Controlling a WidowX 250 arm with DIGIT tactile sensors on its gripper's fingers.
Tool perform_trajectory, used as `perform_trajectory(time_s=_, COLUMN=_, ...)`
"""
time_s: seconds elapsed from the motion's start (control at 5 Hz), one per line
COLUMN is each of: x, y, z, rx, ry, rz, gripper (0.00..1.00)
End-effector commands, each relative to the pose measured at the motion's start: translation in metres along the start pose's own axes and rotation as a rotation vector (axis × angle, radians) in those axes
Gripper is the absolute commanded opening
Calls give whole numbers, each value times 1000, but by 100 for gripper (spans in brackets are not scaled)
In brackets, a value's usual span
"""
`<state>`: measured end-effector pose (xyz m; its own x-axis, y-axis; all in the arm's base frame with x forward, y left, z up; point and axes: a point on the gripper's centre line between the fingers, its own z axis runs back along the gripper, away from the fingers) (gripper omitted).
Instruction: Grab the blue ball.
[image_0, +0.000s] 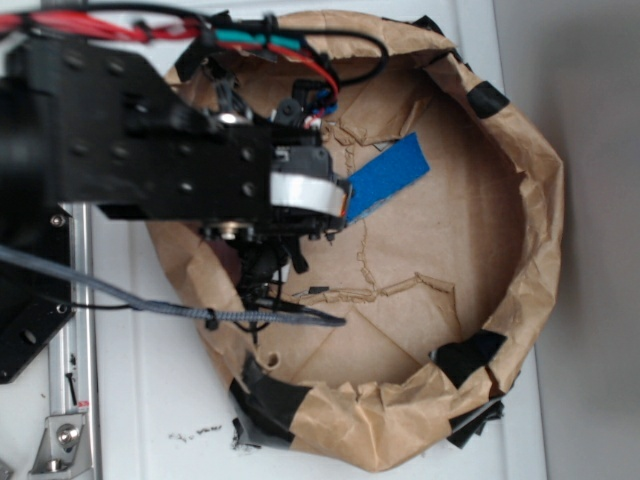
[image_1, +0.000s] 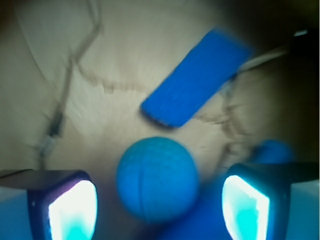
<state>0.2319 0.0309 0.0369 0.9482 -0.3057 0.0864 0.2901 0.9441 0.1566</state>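
In the wrist view the blue ball (image_1: 157, 179) lies on the brown paper floor, between my two fingers with a gap on each side. My gripper (image_1: 159, 207) is open; its left pad (image_1: 70, 210) and right pad (image_1: 247, 206) glow white-cyan. The ball touches neither pad. Something blue lies under and right of the ball (image_1: 200, 222), blurred. A small blue rounded thing (image_1: 272, 150) shows behind the right finger. In the exterior view the ball is hidden under my arm (image_0: 180, 140).
A flat blue rectangular block (image_1: 197, 82) lies beyond the ball, also showing in the exterior view (image_0: 385, 177). A crumpled brown paper wall (image_0: 530, 200) with black tape rings the workspace. A grey cable (image_0: 150, 300) crosses the left side.
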Motion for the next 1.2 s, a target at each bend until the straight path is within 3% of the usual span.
perform_trajectory(time_s=0.0, x=22, y=-19, z=-20, rx=3, ry=19, rz=-67, gripper=0)
perform_trajectory(time_s=0.4, x=16, y=-16, z=-14, rx=8, ry=24, rz=-67, gripper=0)
perform_trajectory(time_s=0.6, x=17, y=-4, z=8, rx=12, ry=3, rz=-35, gripper=0)
perform_trajectory(time_s=0.8, x=29, y=3, z=56, rx=-43, ry=-63, rz=8, gripper=0)
perform_trajectory(time_s=1.0, x=49, y=-1, z=104, rx=-109, ry=5, rz=-40, gripper=0)
